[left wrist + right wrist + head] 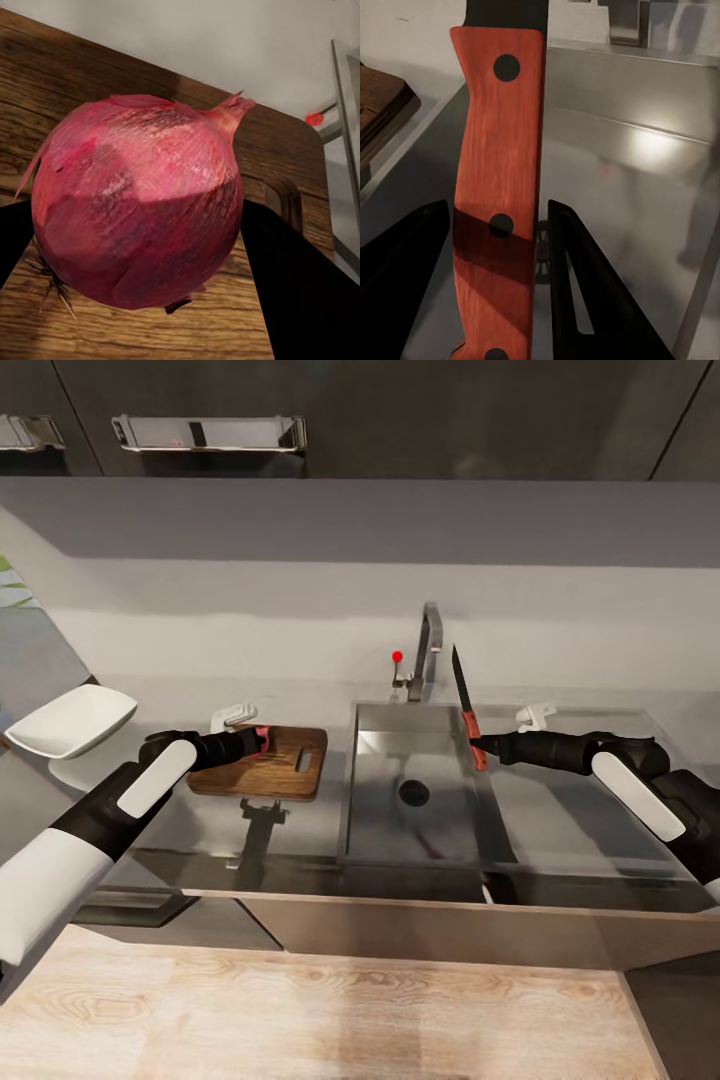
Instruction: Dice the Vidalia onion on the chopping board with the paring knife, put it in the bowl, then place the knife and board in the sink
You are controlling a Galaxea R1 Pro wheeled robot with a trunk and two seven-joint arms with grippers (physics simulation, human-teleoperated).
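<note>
The onion is being held between the fingers of the left gripper, over the middle of the chopping board. Whether it is touching the wood or hanging just above it cannot be told.

The knife is being gripped at its reddish handle by the right gripper, blade pointing up and away, over the right side of the sink. In the right wrist view the fingers are clenched on either side of the handle.

The white bowl is sitting well to the left of the board, on the worktop.

Step judged in hand: the onion is out of the sink and is being set on the board; dicing is not yet begun.

Next move, as a judgement: the knife is to be carried leftward across the basin and tipped blade-down over the onion, with the onion steadied or released first so the left fingers are not being struck.
</note>
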